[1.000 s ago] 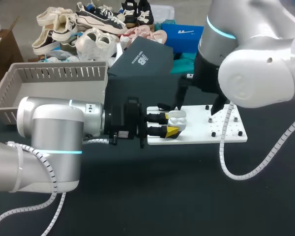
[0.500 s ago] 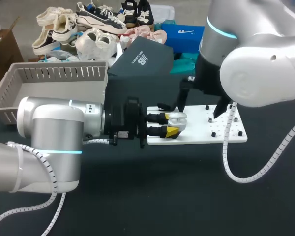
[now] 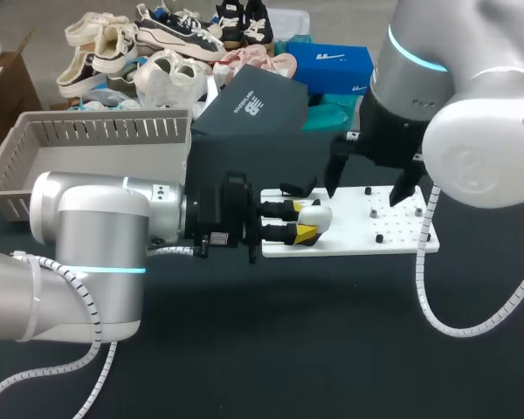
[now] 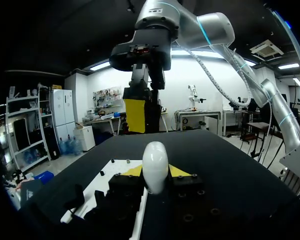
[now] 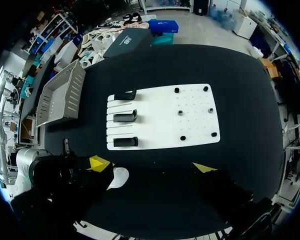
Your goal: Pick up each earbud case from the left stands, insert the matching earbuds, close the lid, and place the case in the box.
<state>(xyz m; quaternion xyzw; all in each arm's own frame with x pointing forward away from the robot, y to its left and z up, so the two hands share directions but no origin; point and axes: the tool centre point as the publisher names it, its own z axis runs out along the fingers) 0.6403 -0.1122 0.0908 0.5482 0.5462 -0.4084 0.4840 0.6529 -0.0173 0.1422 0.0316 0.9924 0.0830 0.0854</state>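
My left arm [image 3: 87, 262] lies low across the near side of the dark worktop [image 3: 288, 349], its wrist pointing toward the middle. The left tool [image 3: 301, 222] is closed on the earbud case [image 4: 155, 162]: the two yellow tips press it from either side. The case is white and shows as one smooth rounded shape, standing on edge between the fingers. In the head view it sits over the left end of a white board [image 3: 358, 236] that lies flat on the worktop.

Three black stands [image 5: 125, 116] sit in a row along that left end of the board, and small black pegs [image 5: 180, 113] dot its right half.

The right arm [image 3: 472, 148] comes in from the far right and hangs over the board, pointing straight down. The right tool [image 5: 151, 165] is spread wide with nothing between its fingers. From its own wrist view, one yellow tip is just beside the white case, while the other is well apart from it, on the opposite side.

Farther back, at the left of the worktop, stands the grey slatted box [image 3: 87, 140], well apart from the case and both tools.
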